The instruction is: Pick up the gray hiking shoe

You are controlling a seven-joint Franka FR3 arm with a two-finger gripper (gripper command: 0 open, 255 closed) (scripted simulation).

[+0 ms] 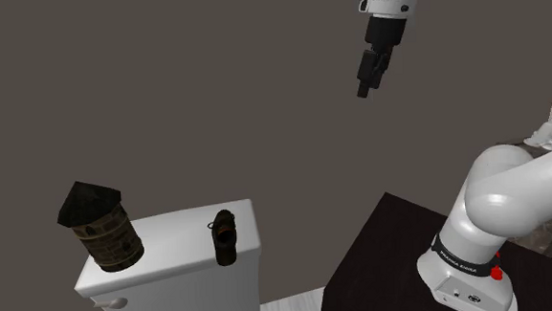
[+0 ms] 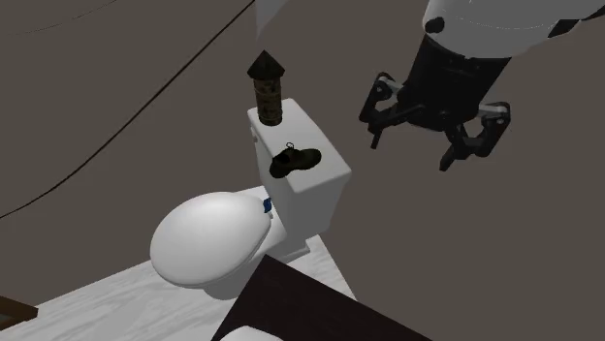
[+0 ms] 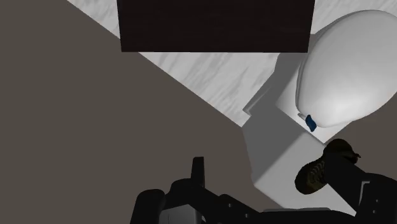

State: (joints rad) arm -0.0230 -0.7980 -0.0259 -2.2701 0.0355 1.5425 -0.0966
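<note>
We see a bathroom corner with a white toilet tank point(image 1: 173, 252) against a plain grey-brown wall point(image 1: 165, 78). The shoe point(image 1: 226, 237) lies on the flat top of the tank, towards the end nearer the robot. It looks dark brown to black rather than grey, with laces at its opening. At the tank's other end, well apart from the shoe, stands a small brown barrel-shaped ornament point(image 1: 102, 226) with a dark pointed roof. In the second exterior view the rounded white toilet lid point(image 2: 208, 237) is closed in front of the tank, above a pale floor point(image 2: 107, 300). The white arm point(image 1: 506, 197) rises from its dark box stand point(image 1: 389, 260), and the black gripper point(image 1: 364, 86) hangs high in the air beside the wall, well above and away from the tank. In the wrist view its fingers point(image 3: 198, 170) stand apart and clasp nothing. The shoe there point(image 3: 312, 178) lies far below, partly hidden behind one finger.
</note>
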